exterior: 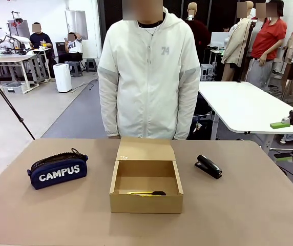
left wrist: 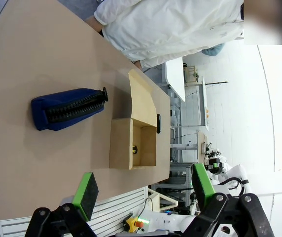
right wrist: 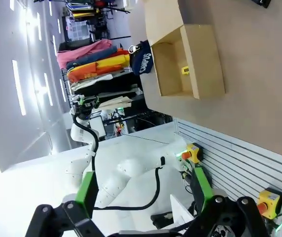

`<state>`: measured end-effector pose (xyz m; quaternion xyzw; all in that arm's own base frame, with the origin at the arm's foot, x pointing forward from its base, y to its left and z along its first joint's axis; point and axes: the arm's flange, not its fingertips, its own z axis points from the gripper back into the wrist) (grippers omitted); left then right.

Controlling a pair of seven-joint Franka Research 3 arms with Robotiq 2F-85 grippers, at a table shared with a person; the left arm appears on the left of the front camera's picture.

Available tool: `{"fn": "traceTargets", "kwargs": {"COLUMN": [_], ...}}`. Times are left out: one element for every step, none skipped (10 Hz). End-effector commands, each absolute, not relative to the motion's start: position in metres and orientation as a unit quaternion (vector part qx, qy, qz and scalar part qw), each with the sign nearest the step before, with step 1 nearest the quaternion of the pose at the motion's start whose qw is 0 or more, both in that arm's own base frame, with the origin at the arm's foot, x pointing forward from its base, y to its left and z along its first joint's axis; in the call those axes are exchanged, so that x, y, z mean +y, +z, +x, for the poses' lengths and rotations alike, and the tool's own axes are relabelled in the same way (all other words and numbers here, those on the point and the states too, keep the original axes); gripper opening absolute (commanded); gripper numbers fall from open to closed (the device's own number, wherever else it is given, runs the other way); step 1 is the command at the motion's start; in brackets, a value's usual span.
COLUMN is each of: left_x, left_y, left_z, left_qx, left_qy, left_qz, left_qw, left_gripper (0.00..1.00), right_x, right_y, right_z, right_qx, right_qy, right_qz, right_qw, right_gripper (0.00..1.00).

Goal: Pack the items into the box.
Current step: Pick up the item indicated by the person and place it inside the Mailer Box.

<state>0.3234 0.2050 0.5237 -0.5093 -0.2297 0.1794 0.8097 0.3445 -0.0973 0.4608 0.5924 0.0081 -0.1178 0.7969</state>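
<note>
Box (exterior: 146,203) sits open mid-table (exterior: 39,218), lid flap (exterior: 145,150) tipped to the far side. Pouch (exterior: 58,170) lies well to its left, long axis across the table, so your left gripper (left wrist: 145,190), fingers spread, is the nearer. Stapler (exterior: 208,166) lies to the right, nearer your right gripper (right wrist: 144,190), also spread (knife (exterior: 146,193) already inside the box).

pouch (exterior: 58,170): "CAMPUS", white capitals on its navy side | jacket (exterior: 149,92): "74", grey, on the chest (faint but legible) | right wrist view: pouch's print too small to read
</note>
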Motion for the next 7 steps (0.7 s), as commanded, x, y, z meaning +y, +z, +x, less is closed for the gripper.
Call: {"fn": "traceTargets", "kwargs": {"left_x": [0.2056, 0.2056, 0.2056, 0.2056, 0.2056, 0.2056, 0.2056], "left_y": [0.5244, 0.5244, 0.5244, 0.5244, 0.5244, 0.5244, 0.5244], "left_z": [0.3227, 0.3227, 0.3227, 0.3227, 0.3227, 0.3227, 0.3227], "left_qx": [-0.230, -0.230, -0.230, -0.230, -0.230, -0.230, -0.230], "left_qy": [0.173, 0.173, 0.173, 0.173, 0.173, 0.173, 0.173], "left_qz": [-0.509, -0.509, -0.509, -0.509, -0.509, -0.509, -0.509], "left_qw": [0.811, 0.811, 0.811, 0.811, 0.811, 0.811, 0.811], "left_gripper": [1.00, 1.00, 1.00, 1.00, 1.00, 1.00, 1.00], "right_x": [-0.1035, -0.1035, -0.1035, -0.1035, -0.1035, -0.1035, -0.1035], "right_y": [0.4649, 0.4649, 0.4649, 0.4649, 0.4649, 0.4649, 0.4649], "right_z": [0.3420, 0.3420, 0.3420, 0.3420, 0.3420, 0.3420, 0.3420], "right_qx": [0.006, 0.006, 0.006, 0.006, 0.006, 0.006, 0.006], "right_qy": [-0.111, -0.111, -0.111, -0.111, -0.111, -0.111, -0.111], "right_qz": [0.592, 0.592, 0.592, 0.592, 0.592, 0.592, 0.592], "right_qw": [0.799, 0.799, 0.799, 0.799, 0.799, 0.799, 0.799], "right_gripper": [1.00, 1.00, 1.00, 1.00, 1.00, 1.00, 1.00]}}
